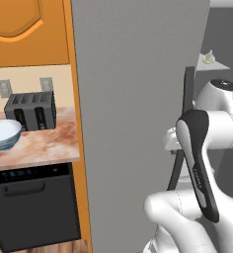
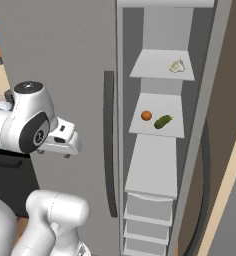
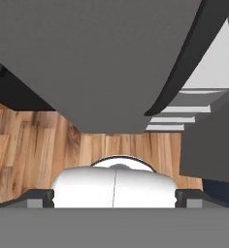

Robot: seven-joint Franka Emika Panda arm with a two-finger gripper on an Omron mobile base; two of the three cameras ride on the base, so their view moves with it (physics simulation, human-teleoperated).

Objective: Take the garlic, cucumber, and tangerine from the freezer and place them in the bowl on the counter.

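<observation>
The gripper (image 2: 54,153) is wide open and holds nothing. The tangerine (image 2: 146,115) and cucumber (image 2: 163,121) sit on a freezer (image 2: 155,65) shelf, well apart from it.

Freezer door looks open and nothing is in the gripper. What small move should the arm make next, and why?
Probably swing the open gripper up and right toward the middle pale grey shelf of the tall grey freezer. The small round orange tangerine and the stubby dark green cucumber lie there uncovered, the off-white garlic bulb one shelf higher, and the hand points down at the floor.
</observation>
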